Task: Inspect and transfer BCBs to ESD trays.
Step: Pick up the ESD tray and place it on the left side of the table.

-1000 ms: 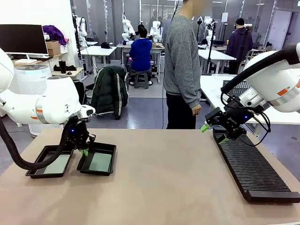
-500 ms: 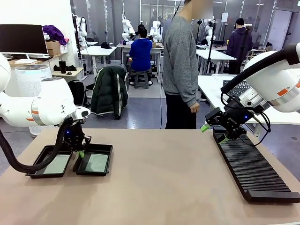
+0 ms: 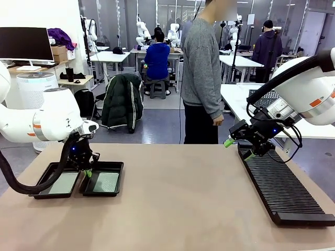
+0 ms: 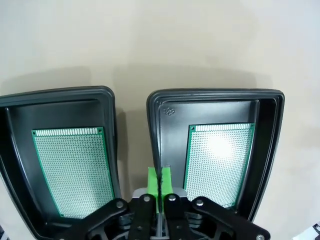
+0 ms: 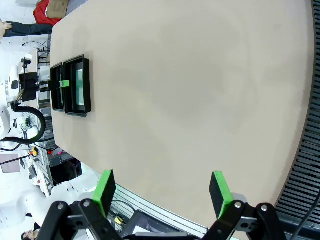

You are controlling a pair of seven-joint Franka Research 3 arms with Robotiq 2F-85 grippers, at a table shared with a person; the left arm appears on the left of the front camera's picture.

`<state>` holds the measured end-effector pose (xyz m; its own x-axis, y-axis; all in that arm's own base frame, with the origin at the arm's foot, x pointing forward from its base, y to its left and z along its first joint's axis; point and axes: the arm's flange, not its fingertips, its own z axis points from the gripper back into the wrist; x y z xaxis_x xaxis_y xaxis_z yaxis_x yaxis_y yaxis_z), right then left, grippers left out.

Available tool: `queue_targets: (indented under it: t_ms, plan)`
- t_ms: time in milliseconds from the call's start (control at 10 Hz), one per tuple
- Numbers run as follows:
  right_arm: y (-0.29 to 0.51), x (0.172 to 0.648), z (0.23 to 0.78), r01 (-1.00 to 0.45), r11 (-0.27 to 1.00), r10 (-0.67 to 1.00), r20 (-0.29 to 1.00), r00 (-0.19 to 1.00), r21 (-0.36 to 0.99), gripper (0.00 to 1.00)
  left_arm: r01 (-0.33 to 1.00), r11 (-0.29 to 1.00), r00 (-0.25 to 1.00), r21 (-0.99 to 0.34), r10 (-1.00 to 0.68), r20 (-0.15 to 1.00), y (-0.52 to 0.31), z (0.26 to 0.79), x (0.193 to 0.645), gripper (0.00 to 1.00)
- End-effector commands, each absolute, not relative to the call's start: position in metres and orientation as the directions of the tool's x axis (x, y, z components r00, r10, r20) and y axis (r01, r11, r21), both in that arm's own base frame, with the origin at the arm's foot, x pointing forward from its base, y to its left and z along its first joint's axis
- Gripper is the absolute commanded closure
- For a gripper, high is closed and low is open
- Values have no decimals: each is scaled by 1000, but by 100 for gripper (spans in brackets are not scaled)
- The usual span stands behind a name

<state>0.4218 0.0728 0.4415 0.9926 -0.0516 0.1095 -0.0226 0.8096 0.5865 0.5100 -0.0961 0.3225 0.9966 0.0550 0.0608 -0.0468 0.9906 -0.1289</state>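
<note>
Behind the table there is a big room with desks, and a person in a grey sweater stands at the far side. Two black trays sit side by side at the left end of the table, close but not touching. Each tray has one green board lying flat on its floor.

At the trays, the left gripper points down at the left rim of the right tray, by the gap between the two. Its green pads are at that rim, but I cannot tell if they still hold it.

Over on the other side, the right gripper hangs above the far end of a long black rack. Its fingers are spread wide with nothing between them.
</note>
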Motion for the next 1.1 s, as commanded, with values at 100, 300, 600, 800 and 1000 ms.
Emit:
queue_targets:
  t_ms: [100, 300, 600, 800, 1000]
  plan:
    - [75, 421, 442, -6, 810, -70, 107, 992, 586, 0, -44, 993, 996, -111, 52, 66, -95, 321, 512, 78]
    - [75, 421, 442, -6, 810, -70, 107, 992, 586, 0, -38, 994, 997, -102, 45, 67, -98, 323, 511, 59]
    - [75, 421, 442, -6, 810, -70, 107, 992, 586, 0, -22, 996, 996, -92, 29, 81, -105, 335, 509, 26]
    - [75, 421, 442, -6, 810, -70, 107, 992, 586, 0, -1, 996, 994, -88, 10, 105, -113, 348, 506, 7]
    - [75, 421, 442, -6, 810, -70, 107, 992, 586, 0, -3, 998, 995, -60, 9, 103, -122, 370, 504, 7]
